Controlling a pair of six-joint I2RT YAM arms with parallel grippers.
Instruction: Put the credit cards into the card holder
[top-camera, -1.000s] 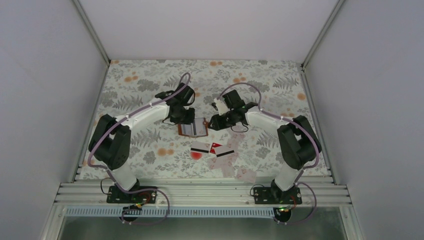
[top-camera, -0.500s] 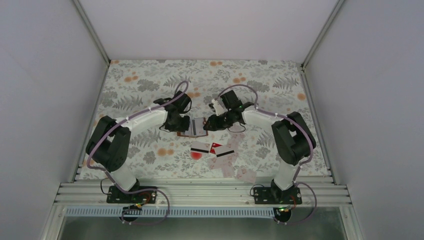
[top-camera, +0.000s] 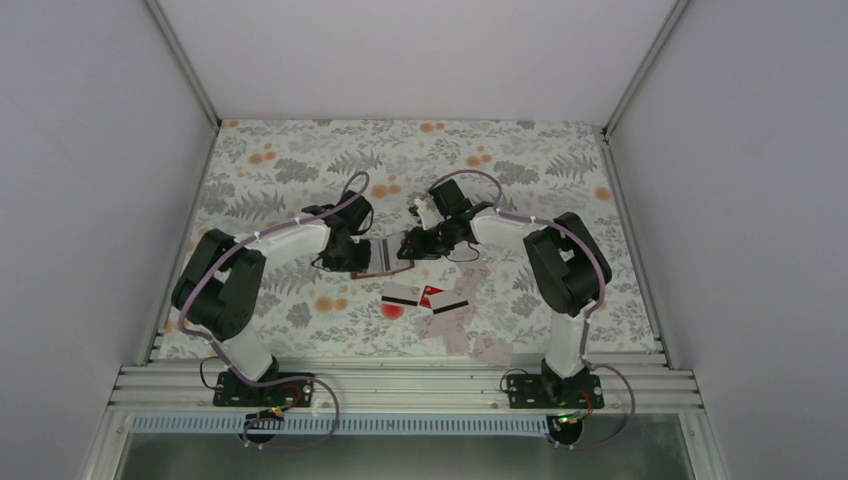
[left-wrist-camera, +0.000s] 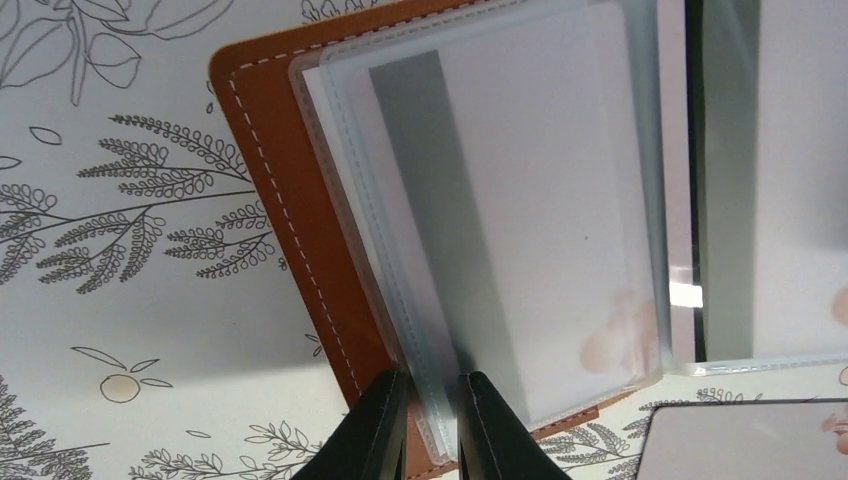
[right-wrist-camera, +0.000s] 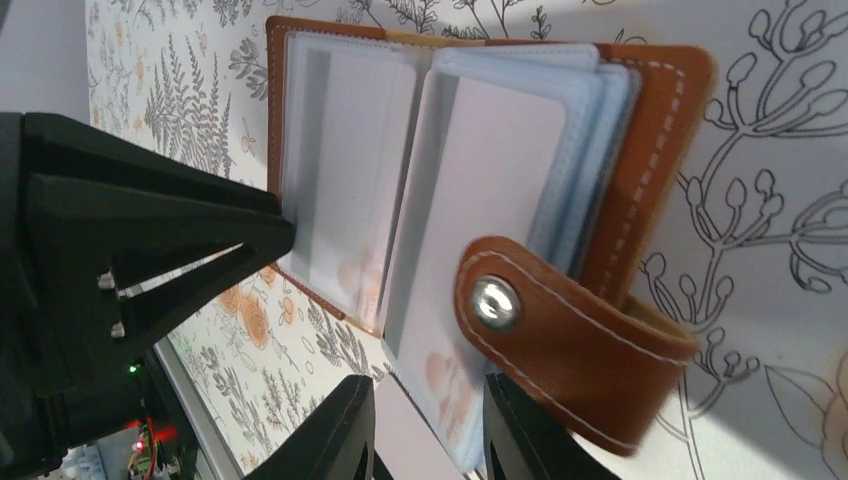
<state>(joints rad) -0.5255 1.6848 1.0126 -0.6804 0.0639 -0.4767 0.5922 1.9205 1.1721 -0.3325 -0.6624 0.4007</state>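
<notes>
Two robot arms meet over an open brown card holder (left-wrist-camera: 285, 220) near the middle of the flower-printed counter (top-camera: 560, 180), a little left of centre and well clear of every edge. The holder lies spread flat, its clear sleeves (left-wrist-camera: 520, 200) fanned upward.

The left gripper (left-wrist-camera: 432, 390) comes in from the left side. Its two fingers are drawn close together, pinching the near edge of the sleeves just beside the stitched leather cover.

The right gripper (right-wrist-camera: 428, 385) reaches in from the right side. Its fingers stand partly apart with a pale card or sleeve page between them; the wrist view does not show whether they actually clamp it. Just beside that page, the holder's strap (right-wrist-camera: 570, 350), with its metal snap (right-wrist-camera: 495, 302), curls over the right-hand cover.

Several loose cards (top-camera: 401, 293) lie on the counter between the holder and the near edge. Among them are a red card (top-camera: 432, 294) and a pale one with a black stripe (top-camera: 450, 304). More pale cards trail from there toward the near right corner. A round red spot (top-camera: 392, 311) in the print sits just nearside of the leftmost card.
</notes>
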